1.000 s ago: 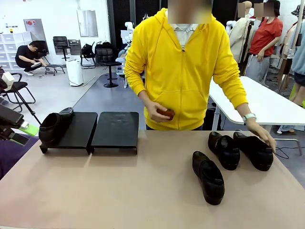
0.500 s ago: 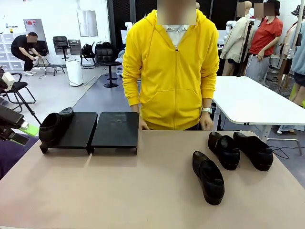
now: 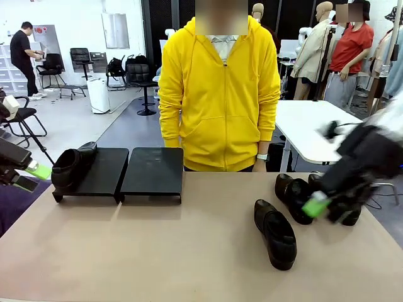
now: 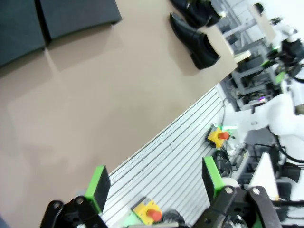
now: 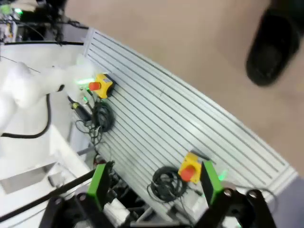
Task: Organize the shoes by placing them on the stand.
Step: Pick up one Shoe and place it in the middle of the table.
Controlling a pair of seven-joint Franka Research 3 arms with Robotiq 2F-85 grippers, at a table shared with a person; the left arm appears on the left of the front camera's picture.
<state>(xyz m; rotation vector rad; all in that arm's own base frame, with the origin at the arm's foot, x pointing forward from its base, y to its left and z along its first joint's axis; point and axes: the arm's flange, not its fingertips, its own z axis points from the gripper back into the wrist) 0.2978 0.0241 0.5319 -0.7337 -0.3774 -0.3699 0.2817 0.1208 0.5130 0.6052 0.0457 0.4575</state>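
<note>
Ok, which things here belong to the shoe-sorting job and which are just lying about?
Part of the job:
- stand
- shoe on the stand, left panel
- nearest shoe, middle shoe and far-right shoe, all on the tabletop

Just lying about:
- white table behind the person
- office chair
- emergency-stop box below the table edge
</note>
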